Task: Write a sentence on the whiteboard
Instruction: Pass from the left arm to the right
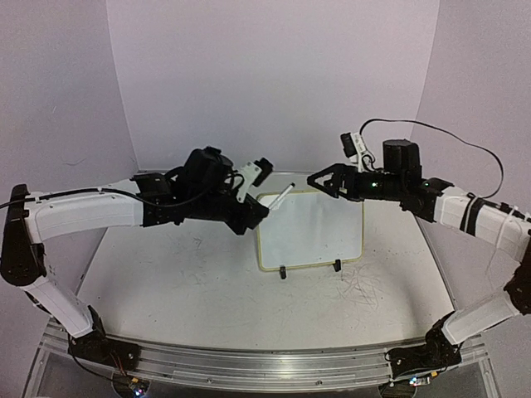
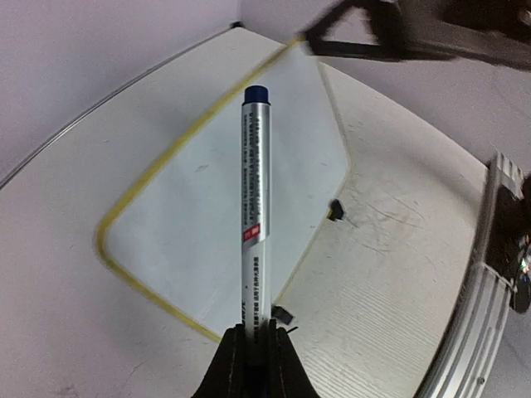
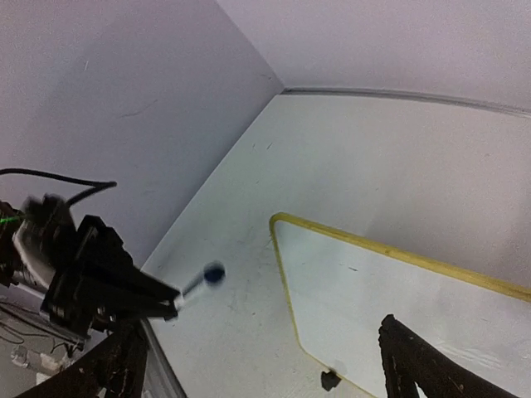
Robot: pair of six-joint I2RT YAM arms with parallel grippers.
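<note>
Left claw (image 2: 255, 333) shut tight on the butt end of a silver marker (image 2: 254, 224) - in the top view it sits at about 10 o'clock from the whiteboard (image 1: 311, 236), just off that corner. The marker's long axis runs from 8 o'clock up toward 2 o'clock, lying close to level rather than upright. Its blue-capped end leads and its red-labelled barrel trails back into the jaws. That blue end hangs over the board's top-left corner; whether it touches the surface cannot be told.

The whiteboard stands propped up on the grey table (image 1: 166, 282), a little right of centre. Its long edges run from 9 to 3 o'clock, and its two black feet (image 1: 283, 272) sit under the bottom long edge, at the 6 o'clock side. Its pale-yellow frame shows in all three views.

The right claw (image 1: 318, 179) reaches in from 3 o'clock with its fingers spread as wide as they go and nothing between them. It points toward 9 o'clock above the board's top edge - near the marker's tip, but apart from it.
</note>
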